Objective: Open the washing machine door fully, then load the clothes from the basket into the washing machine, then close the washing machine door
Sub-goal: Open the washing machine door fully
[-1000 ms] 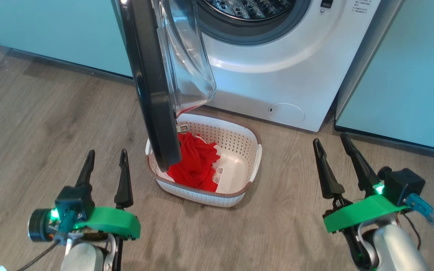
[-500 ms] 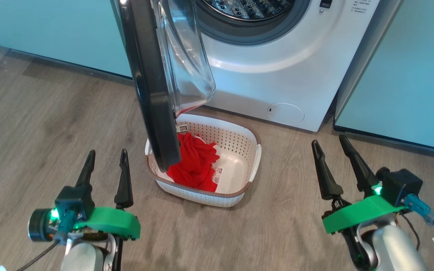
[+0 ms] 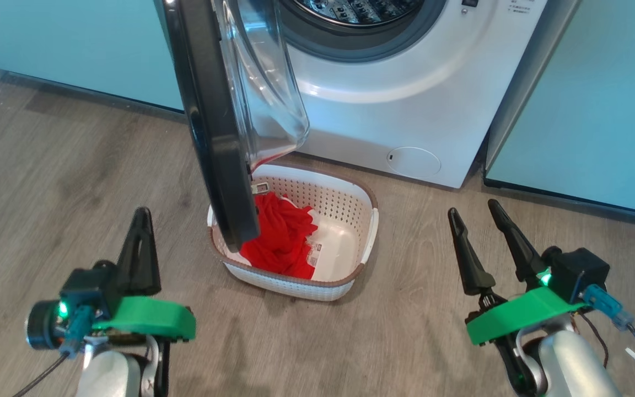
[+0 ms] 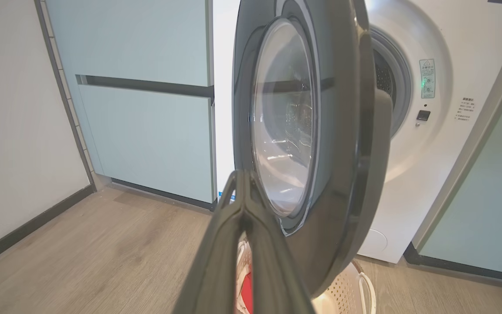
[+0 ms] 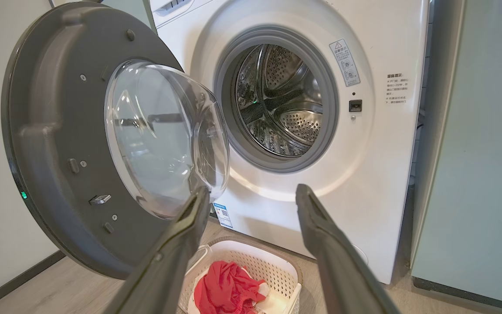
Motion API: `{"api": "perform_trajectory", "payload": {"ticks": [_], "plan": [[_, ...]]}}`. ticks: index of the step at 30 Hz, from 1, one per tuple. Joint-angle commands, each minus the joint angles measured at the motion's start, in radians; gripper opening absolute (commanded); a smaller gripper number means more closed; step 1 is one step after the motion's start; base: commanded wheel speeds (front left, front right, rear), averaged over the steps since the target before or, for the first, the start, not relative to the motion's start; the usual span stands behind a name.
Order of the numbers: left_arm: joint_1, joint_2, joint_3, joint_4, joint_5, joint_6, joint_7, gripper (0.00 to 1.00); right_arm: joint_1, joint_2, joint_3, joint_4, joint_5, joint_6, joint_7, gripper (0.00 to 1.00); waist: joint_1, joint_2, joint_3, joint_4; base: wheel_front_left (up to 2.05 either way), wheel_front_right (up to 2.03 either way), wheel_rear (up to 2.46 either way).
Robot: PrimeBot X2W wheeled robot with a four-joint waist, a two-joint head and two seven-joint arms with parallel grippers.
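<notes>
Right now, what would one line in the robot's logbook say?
washing machine door: open | clothes: in basket | left gripper: shut, holding nothing | right gripper: open, holding nothing | phase: loading not yet begun

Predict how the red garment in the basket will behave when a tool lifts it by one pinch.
Probably floppy: the red garment lies crumpled in folds, so it should drape and dangle. Likely light for its bulk, since the fabric looks thin. It may brush the washing machine door, which overhangs part of the basket.
</notes>
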Motion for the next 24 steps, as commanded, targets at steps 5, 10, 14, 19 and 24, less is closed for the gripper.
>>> {"api": "perform_trajectory", "payload": {"ticks": [5,10,14,19,24], "plan": [[-0.072,0.008,0.047,-0.134,0.038,0.051,-0.01,0.0,-0.047,-0.001,0.028,-0.028,-0.006,0.0,-0.009,1.0,0.0,0.0,0.002,-0.013,0.0,0.0,0.0],[-0.137,0.008,0.054,-0.255,0.056,0.086,-0.01,0.0,-0.054,-0.001,0.036,-0.03,-0.008,0.0,-0.009,1.0,0.0,0.0,0.008,-0.029,0.0,0.0,0.0],[-0.212,0.008,0.031,-0.329,0.056,0.094,-0.01,0.0,-0.058,-0.002,0.035,-0.03,-0.014,0.0,-0.009,1.0,0.0,0.0,0.016,-0.042,0.0,0.0,0.0],[-0.285,0.008,-0.026,-0.327,0.056,0.092,-0.01,0.0,-0.068,0.0,0.046,-0.026,-0.013,0.0,-0.009,1.0,0.0,0.0,0.026,-0.071,0.0,0.0,0.0],[-0.294,0.008,-0.118,-0.186,0.03,0.084,-0.01,0.0,-0.074,0.003,0.049,-0.024,-0.01,0.0,-0.009,1.0,0.0,0.0,0.036,-0.107,0.0,0.0,0.0]]}}
